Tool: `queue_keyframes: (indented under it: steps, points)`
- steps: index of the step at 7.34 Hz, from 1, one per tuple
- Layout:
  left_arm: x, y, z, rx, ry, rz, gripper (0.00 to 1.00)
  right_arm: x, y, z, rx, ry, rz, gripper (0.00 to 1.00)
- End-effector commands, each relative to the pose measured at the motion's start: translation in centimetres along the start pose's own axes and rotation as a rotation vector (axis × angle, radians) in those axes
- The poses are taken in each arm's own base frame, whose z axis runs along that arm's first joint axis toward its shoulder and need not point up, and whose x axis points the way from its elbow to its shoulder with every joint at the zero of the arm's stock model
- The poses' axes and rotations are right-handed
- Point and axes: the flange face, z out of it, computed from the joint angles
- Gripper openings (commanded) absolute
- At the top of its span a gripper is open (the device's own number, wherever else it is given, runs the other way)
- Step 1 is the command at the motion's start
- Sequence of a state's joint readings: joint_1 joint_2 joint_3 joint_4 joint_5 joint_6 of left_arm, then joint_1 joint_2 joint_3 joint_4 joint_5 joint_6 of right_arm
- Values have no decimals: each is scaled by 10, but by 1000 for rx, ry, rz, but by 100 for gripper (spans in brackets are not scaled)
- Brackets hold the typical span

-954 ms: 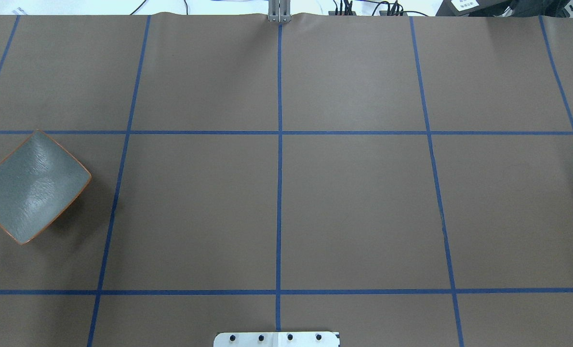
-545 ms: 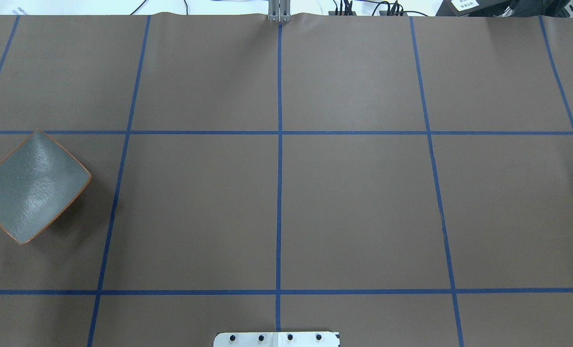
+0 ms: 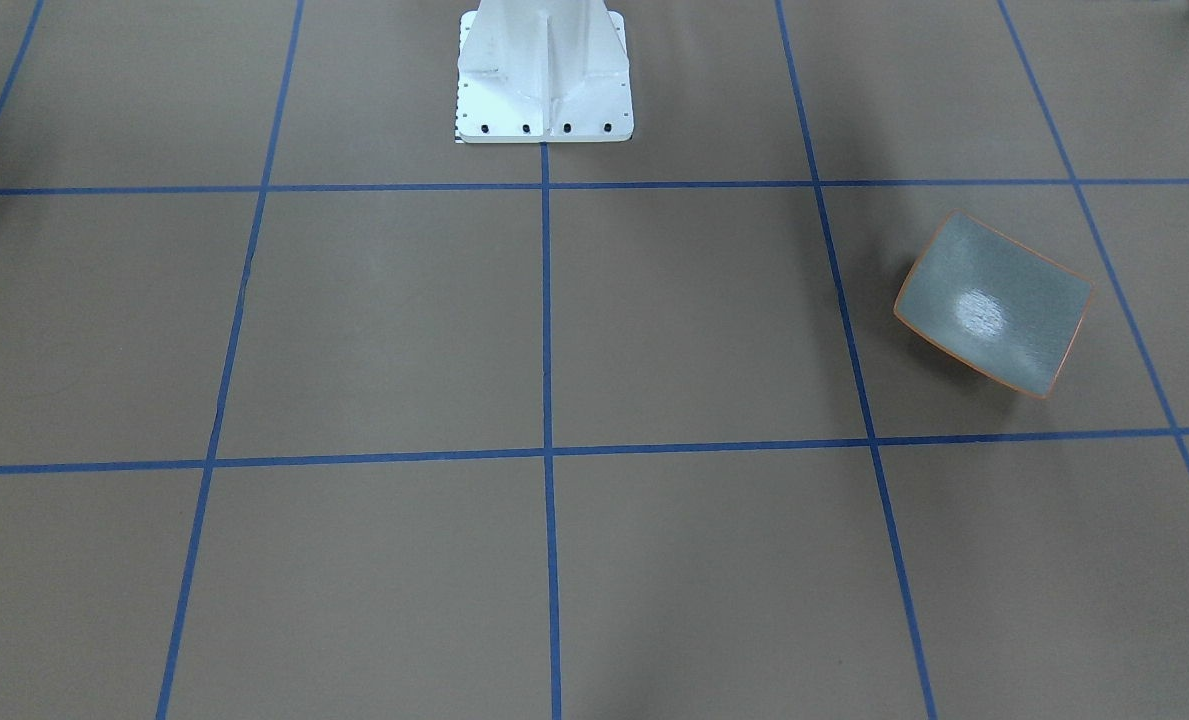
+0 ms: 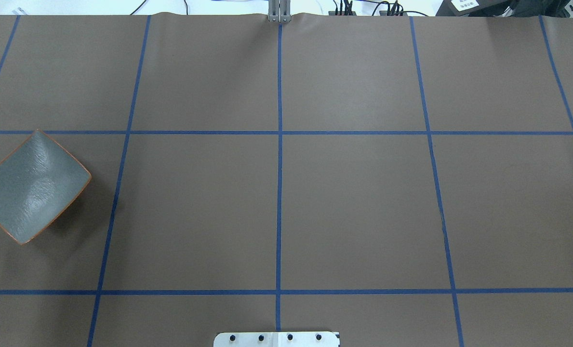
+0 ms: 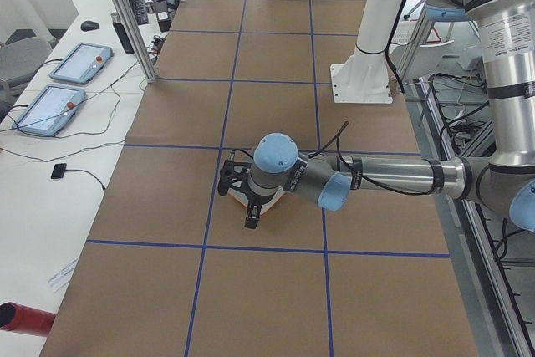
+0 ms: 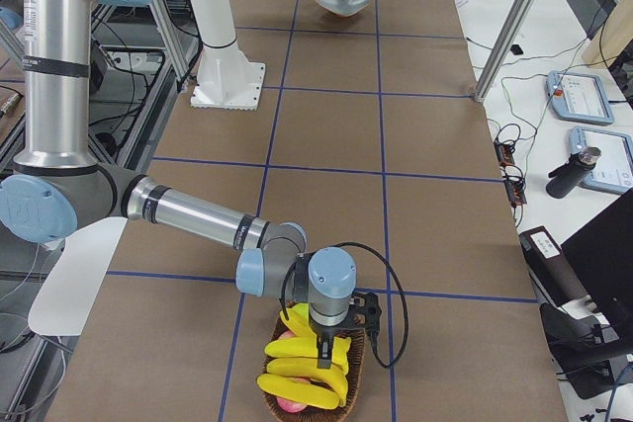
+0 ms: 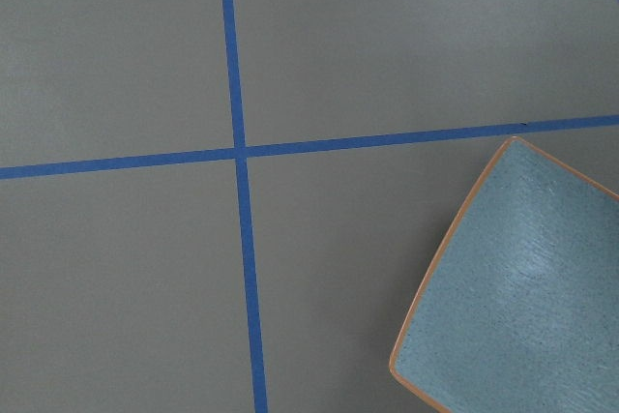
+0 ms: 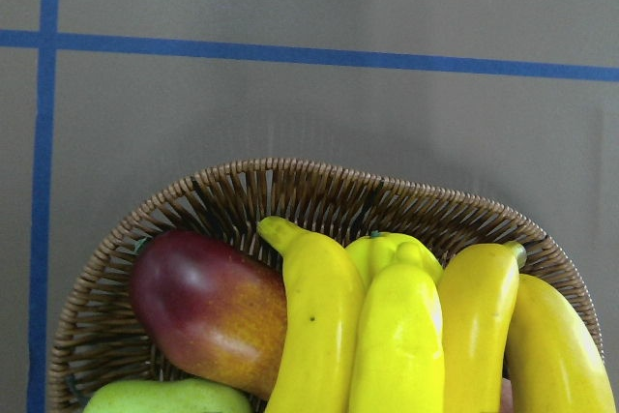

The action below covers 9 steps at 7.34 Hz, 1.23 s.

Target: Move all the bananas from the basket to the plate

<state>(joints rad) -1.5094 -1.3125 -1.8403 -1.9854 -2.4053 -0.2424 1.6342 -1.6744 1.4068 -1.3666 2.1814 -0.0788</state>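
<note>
Right, status from the basket end. The bright yellow, glossy, plastic-looking bananas (image 8: pixel 406 336) all lie in the brown woven wicker basket (image 8: pixel 290 186), packed side by side and touching. I count four, though the wrist view crops their lower ends, so treat that as probable. A red-orange mango-like fruit (image 8: pixel 208 307) and a pale green fruit (image 8: pixel 164 398) share the basket on the same side.

The right gripper (image 6: pixel 324 348) hangs directly over the basket. The left gripper (image 5: pixel 249 220) sits at the table end opposite the basket. Both are spread wide, though I cannot tell whether the right is starting to close.

The square grey-green dish with the thin orange rim (image 4: pixel 31 188) is well apart from the basket and has nothing on it.

Handling guess: light, stiff and slick. Expect the shell to slide under the pads. Grip across the mid-belly, jaws spanning the narrow width. You'll find little finger room between neighbours, so take the topmost one first.
</note>
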Motion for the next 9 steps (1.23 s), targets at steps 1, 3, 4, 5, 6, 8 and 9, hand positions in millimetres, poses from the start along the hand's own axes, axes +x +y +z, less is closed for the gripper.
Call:
queue_keyframes:
  steps: [1, 3, 4, 5, 6, 8, 9]
  points:
    - [2, -1, -2, 4, 1, 5, 100, 5, 4, 8, -17, 2, 7, 82]
    - [2, -1, -2, 5, 1, 5, 100, 6, 6, 11, -24, 1, 5, 77]
    - [3, -1, -2, 5, 1, 6, 100, 7, 7, 12, -25, 3, 8, 70]
    - [3, -1, -2, 6, 1, 6, 100, 7, 7, 12, -26, 3, 8, 55]
    - [3, -1, -2, 6, 1, 6, 100, 9, 8, 17, -35, -6, 13, 29]
    - [3, -1, -3, 7, 2, 7, 100, 10, 7, 17, -34, -11, -6, 0]
    - [4, -2, -3, 7, 2, 8, 100, 6, 4, 12, -23, -14, -26, 0]
